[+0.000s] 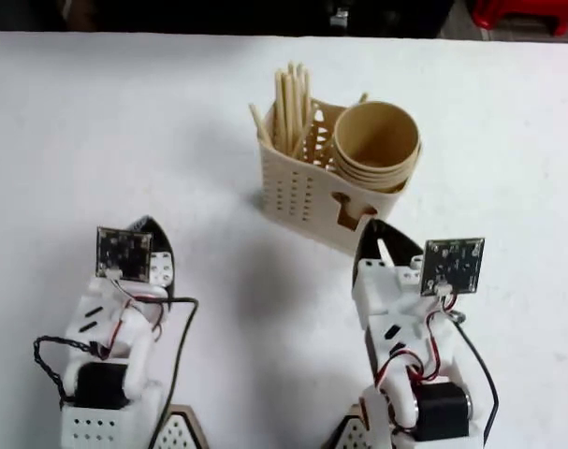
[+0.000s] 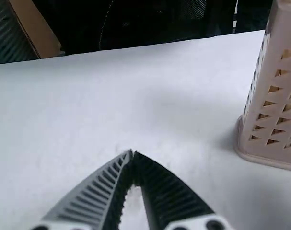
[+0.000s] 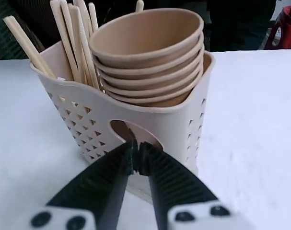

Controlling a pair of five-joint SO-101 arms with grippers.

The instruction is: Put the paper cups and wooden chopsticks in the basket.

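Observation:
A cream perforated basket [image 1: 302, 196] [image 3: 87, 120] [image 2: 274, 100] stands on the white table. Inside it sit several stacked paper cups [image 1: 377, 145] [image 3: 150, 57] and several upright wooden chopsticks [image 1: 288, 108] [image 3: 73, 40]. My right gripper [image 1: 382, 245] [image 3: 135, 151] is shut with nothing in it, its tips just in front of the basket's handle cut-out. My left gripper [image 1: 145, 229] [image 2: 132, 154] is shut and holds nothing; it rests low over bare table, well to the left of the basket.
The white table [image 1: 124, 122] stretches wide around the basket. Dark room and a cardboard box [image 2: 32, 28] lie beyond the far edge, and a red stool [image 1: 527, 11] stands at the back right.

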